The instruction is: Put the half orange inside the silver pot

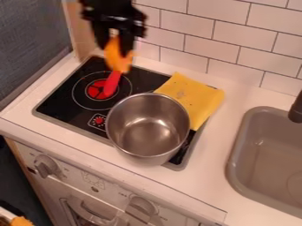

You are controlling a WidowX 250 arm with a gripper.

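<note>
The silver pot (147,145) stands upright and open-topped on the front right part of the black cooktop (73,95); its inner wall and base show as bare, shiny metal. At right, the grey sink basin (236,154) is set into the white counter (206,176), with a dark faucet (296,108) at its rear right. At the lower left corner, a pale container (6,215) is cut off by the edge of view, with an orange and brown item (21,221) at it; contents not identifiable. The half orange (117,57) is bright orange, paler in places, blurred and seen as an irregular, upright elongated piece, with its cut face not distinguishable. It is up in the gripper (115,49), over the rear left of the cooktop, outside the pot and to its rear left. The black gripper hangs down from the top edge, its fingers parted by roughly the piece's breadth and closed about it. Directly below in view is a red elongated item (111,84), tilted, over the rear left burner; whether it touches the orange cannot be determined. A yellow cloth (198,99) lies across the cooktop's rear right corner, just beside the pot.
</note>
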